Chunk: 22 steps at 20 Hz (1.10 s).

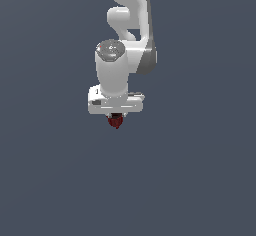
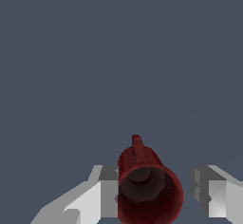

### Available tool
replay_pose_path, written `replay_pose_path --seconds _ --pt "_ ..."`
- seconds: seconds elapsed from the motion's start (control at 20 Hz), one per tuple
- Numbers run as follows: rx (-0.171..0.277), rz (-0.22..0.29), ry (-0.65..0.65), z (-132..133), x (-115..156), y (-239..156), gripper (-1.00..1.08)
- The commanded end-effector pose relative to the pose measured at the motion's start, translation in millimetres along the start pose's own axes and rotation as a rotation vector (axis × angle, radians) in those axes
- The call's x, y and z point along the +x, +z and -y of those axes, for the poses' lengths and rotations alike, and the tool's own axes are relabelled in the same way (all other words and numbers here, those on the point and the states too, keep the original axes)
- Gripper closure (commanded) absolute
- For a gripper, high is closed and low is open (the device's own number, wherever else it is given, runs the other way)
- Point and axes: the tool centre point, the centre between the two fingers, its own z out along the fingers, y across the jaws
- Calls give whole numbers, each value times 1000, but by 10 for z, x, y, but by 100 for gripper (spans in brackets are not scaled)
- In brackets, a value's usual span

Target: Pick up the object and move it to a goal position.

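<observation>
Object: the dark red cup-like object sits between the gripper fingers, its open mouth facing the wrist camera and a small handle on its outer side.
Long axis: runs along the fingers, away from the gripper head (roughly downward in the exterior view).
Place: in the exterior view the object pokes out just under the white gripper head.
Grip: one finger touches the object; the other stands apart, so a firm hold cannot be told.
</observation>
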Motion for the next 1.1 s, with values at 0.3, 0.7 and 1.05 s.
replay_pose_path --seconds 0.3,0.7,1.05 --pt "-4 47 -205 -103 -96 186 -20" --pt "4 95 -416 -203 -201 372 -20" --pt "20 133 -593 -284 -294 523 -20"
